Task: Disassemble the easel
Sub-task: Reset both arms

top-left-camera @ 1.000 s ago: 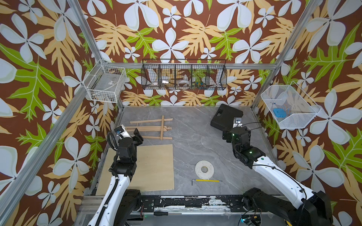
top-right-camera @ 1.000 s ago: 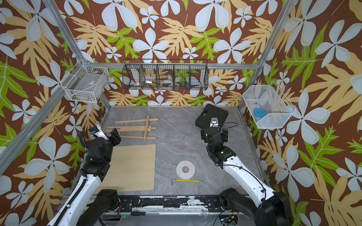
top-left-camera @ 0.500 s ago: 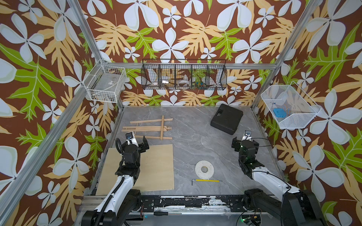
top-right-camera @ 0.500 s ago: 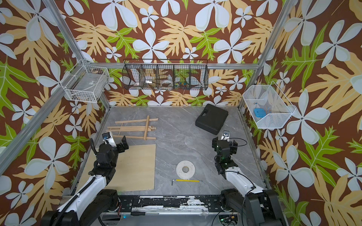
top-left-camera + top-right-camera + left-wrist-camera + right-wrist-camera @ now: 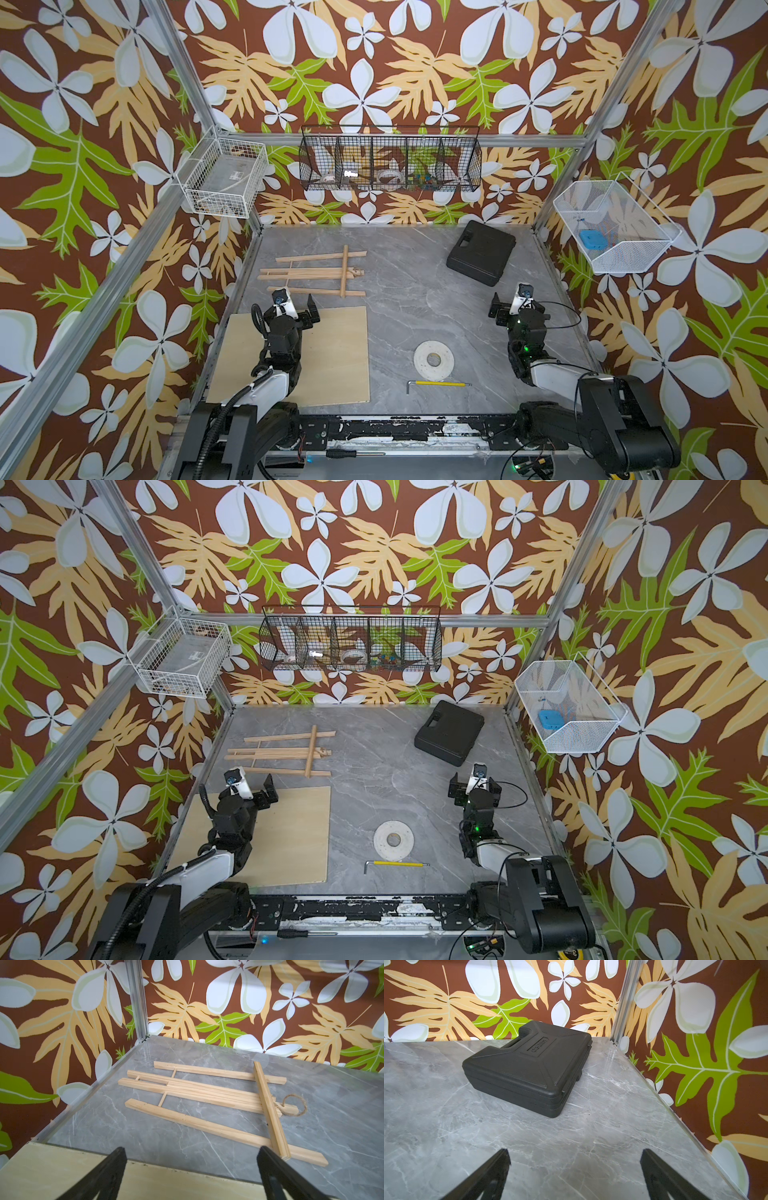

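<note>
Left wrist view shows the easel [image 5: 207, 1095] lying flat on the tabletop [image 5: 332, 1105], just beyond the board [image 5: 62, 1172], so its slats can be reached from above. Left jaws stand wide and empty, facing it, probably ready to grip. Right jaws, also wide and empty, face the black case [image 5: 529, 1068], well apart from the easel.

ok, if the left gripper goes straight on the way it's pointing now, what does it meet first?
Probably the easel: its nearest leg lies flat on the table just past the plywood board, ahead of the open left gripper. Height is unclear, so it might pass over it.
</note>
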`<state>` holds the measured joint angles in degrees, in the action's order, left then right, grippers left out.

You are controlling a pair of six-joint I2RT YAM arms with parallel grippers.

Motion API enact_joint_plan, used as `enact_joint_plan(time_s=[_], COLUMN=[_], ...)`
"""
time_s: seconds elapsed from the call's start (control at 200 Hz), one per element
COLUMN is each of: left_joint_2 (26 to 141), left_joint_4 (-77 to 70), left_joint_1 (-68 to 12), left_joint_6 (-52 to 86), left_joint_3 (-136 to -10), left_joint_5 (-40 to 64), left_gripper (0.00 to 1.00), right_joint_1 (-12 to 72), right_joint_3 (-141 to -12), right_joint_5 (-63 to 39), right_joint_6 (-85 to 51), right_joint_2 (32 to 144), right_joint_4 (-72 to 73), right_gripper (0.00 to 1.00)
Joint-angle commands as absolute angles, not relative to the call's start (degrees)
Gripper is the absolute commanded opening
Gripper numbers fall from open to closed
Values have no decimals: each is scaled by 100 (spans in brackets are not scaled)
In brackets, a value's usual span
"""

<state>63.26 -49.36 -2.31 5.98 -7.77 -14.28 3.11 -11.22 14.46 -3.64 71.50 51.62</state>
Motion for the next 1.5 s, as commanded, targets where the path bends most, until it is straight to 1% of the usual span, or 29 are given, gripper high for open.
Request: enact_joint_plan(time_s=[0.0,0.13,0.26,0.355,0.4,0.445,1.496], left_joint_2=[6566,7210,7851,7733,7844,7803,7815], left_joint_4=[-6148,-7083,-8023,-7265,-7377,-7274,-7320], left_joint_1=[-220,-222,-220,-219,-220,-226,-220], left_joint_6=[595,697,610,665,637,651,650], left_joint_3=[-734,-598,-453,-705,-764,-779,-773], left_joint_5=[-1365,-1264,-1116,-1178,-1134,-1126,-1139], left_gripper=[100,100,100,100,100,100,100], right_joint_1=[316,316,308,310,313,288,243], right_joint_3=[-1163,-1093,-1186,-1178,-1206,-1318,-1351], right_joint_5=[1239,1267,1150,1078,1099,1078,1024], right_joint_6=[-214,-115,-73,-35,-27,-67,-105], right_joint_2=[7255,7653,7995,8271,8393,8343,8421], right_joint_4=[5679,6229,6350,6559,6677,6374,6396], right_gripper=[99,99,99,99,99,99,99])
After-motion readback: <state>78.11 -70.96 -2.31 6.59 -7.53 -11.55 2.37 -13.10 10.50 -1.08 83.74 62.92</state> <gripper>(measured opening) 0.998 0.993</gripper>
